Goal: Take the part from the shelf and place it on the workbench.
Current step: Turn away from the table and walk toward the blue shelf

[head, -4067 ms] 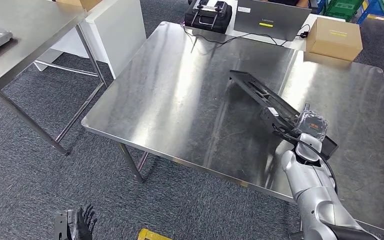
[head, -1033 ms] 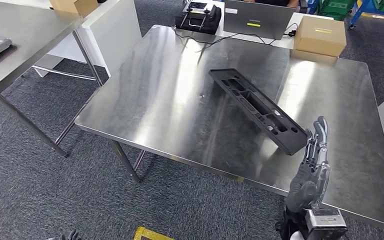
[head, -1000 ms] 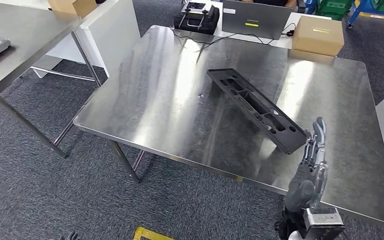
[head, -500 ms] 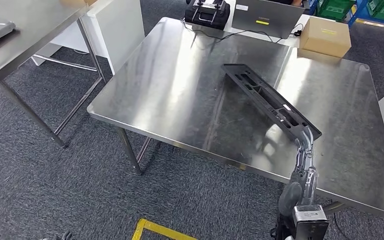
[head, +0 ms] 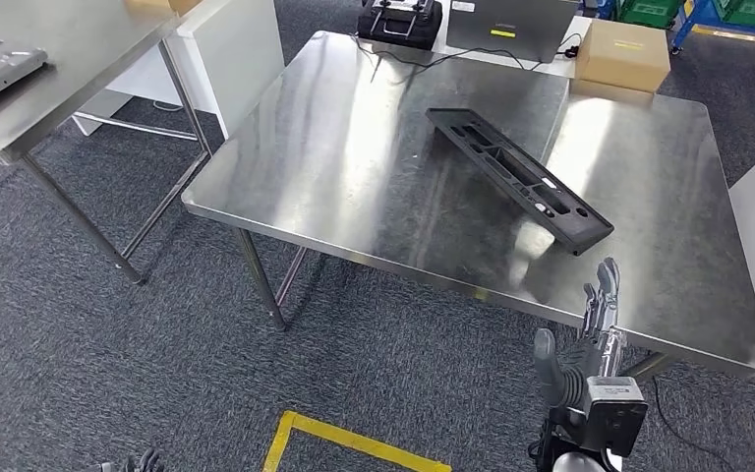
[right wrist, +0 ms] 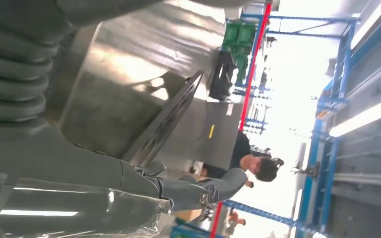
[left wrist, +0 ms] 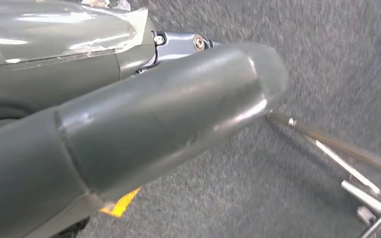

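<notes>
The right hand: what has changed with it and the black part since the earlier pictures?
The right hand has let go of the black part and drawn back off the table, fingers now apart and empty near its front edge. The camera also shifted. The part stays flat on the table; the cardboard box stays put.

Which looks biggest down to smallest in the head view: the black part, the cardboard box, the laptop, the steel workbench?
1. Steel workbench.
2. Black part, long and lying flat on it.
3 and 4. Laptop and cardboard box: not ranked, since both sit far from the camera and the frame edge cuts the laptop.
</notes>
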